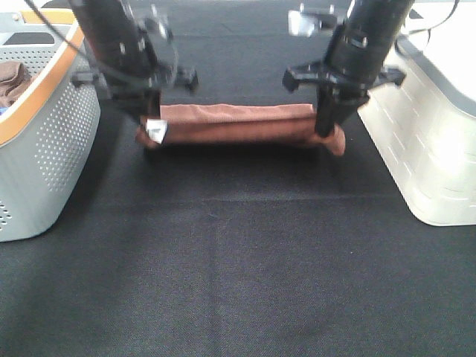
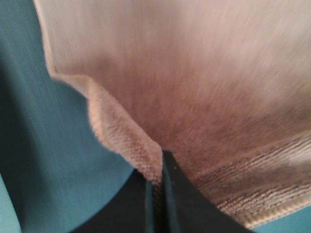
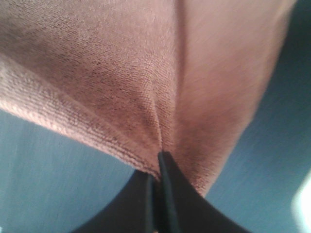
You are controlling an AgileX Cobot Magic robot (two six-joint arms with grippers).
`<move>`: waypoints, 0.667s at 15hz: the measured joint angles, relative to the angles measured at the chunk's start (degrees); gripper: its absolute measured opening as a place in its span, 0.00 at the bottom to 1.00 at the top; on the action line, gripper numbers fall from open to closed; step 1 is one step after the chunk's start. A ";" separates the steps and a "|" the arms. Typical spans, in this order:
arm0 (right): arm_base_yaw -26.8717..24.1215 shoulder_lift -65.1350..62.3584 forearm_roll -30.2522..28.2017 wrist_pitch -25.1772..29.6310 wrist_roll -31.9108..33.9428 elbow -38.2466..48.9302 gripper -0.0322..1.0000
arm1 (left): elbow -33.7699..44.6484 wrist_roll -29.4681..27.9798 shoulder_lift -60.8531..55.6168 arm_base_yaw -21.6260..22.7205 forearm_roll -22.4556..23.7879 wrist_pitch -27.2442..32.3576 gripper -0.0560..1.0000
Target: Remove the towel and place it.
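Note:
The reddish-brown towel [image 1: 238, 124] is held up as a long folded strip above the black mat at the middle back. My left gripper [image 1: 152, 126] is shut on its left corner, beside a small white tag. My right gripper [image 1: 325, 128] is shut on its right corner. In the left wrist view the towel [image 2: 194, 92] fills the frame, with its hem pinched between the closed black fingers [image 2: 172, 194]. In the right wrist view the towel [image 3: 121, 68] is pinched at a fold by the closed fingers [image 3: 167, 194].
A grey perforated basket [image 1: 44, 141] with an orange rim stands at the left and holds a small brown bunched cloth [image 1: 12, 82]. A white bin [image 1: 431, 141] stands at the right. The black mat [image 1: 238, 268] stretches out in front of the towel.

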 joint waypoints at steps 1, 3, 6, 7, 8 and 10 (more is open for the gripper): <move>0.00 0.00 0.34 0.23 0.00 2.23 0.03 | 2.52 0.00 -0.17 -1.15 0.63 -0.23 0.05; 0.00 0.00 1.72 0.29 0.00 6.82 0.03 | 6.76 0.00 -1.55 -2.86 1.15 -0.46 0.05; 0.00 0.00 3.32 0.29 0.00 10.37 0.03 | 10.31 0.00 -3.27 -3.32 0.80 -1.15 0.05; 0.00 0.00 4.01 -0.34 0.00 11.75 0.03 | 12.38 0.00 -3.67 -3.38 0.34 -1.78 0.05; 0.00 -0.06 5.04 -1.32 0.00 13.35 0.03 | 14.55 0.00 -3.72 -3.38 -0.29 -2.06 0.05; 0.00 -0.11 5.16 -1.83 0.00 14.44 0.05 | 15.41 0.00 -3.72 -3.38 -0.06 -1.95 0.08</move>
